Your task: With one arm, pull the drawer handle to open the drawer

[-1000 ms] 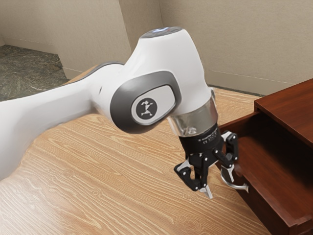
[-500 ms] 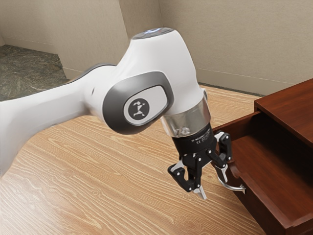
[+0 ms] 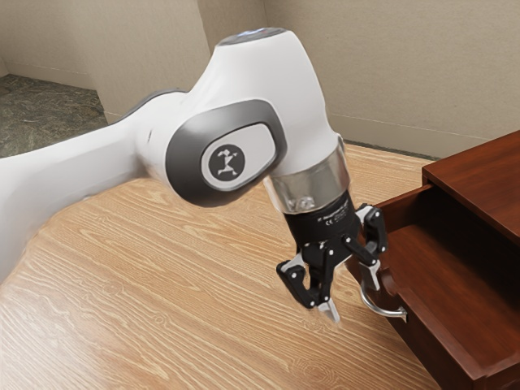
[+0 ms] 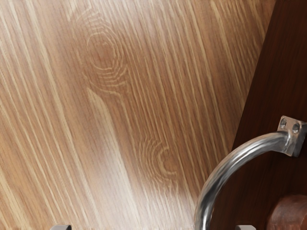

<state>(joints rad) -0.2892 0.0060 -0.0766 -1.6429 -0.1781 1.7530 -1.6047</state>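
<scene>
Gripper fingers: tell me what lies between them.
In the wrist view, the drawer's curved metal handle passes between the open fingers, close to one of them; the remaining gap shows bare wooden tabletop.

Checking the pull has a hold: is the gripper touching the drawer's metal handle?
Cannot tell. In the exterior view a finger of the gripper overlaps the metal handle, hiding any contact or gap; the wrist view shows no clear touch.
</scene>
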